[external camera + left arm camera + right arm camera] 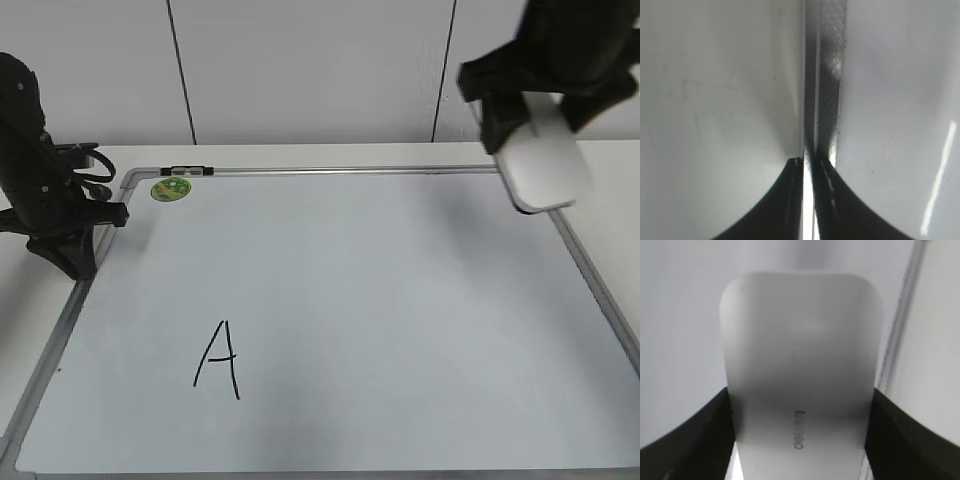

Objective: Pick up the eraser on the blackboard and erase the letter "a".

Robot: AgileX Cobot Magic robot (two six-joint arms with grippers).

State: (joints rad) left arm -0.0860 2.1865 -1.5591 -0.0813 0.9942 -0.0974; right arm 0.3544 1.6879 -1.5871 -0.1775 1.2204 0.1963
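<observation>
The white eraser [545,165] is lifted off the blackboard [380,290] and hangs tilted over its far right corner. My right gripper [528,118] is shut on it. In the right wrist view the eraser [800,350] fills the space between the jaws [801,392], grey print facing up. No small lowercase "a" shows in any view. A larger capital "A" [218,360] is written at the board's near left. My left gripper [78,262] is shut and empty at the board's left frame; the left wrist view shows its tips [810,162] over the frame strip [829,75].
A round green sticker [170,188] sits at the board's far left corner, next to a small dark clip [187,171] on the top frame. The board's right frame [900,325] runs beside the eraser. A white wall stands behind the table.
</observation>
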